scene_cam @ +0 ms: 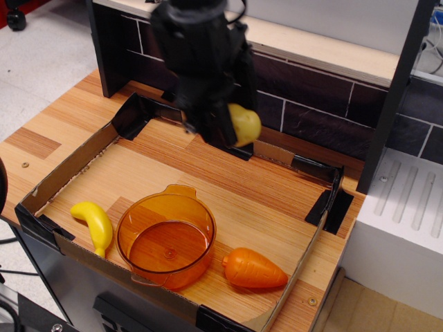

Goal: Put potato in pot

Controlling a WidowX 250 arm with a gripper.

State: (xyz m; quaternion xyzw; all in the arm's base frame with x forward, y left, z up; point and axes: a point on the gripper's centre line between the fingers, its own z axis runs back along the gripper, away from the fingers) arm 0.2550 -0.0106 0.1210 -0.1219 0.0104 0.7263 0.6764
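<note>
The potato (243, 124) is held clenched in the hand (225, 131), raised clear of the surface (277, 200) in the upper middle of the frame. The pot (166, 237) is seen well apart, toward the lower left of the hand, so a carry down-left is judged necessary.

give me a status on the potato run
Gripper shut on potato, held above the table. Pot empty, below and nearer the camera. Nothing in the way.
</note>
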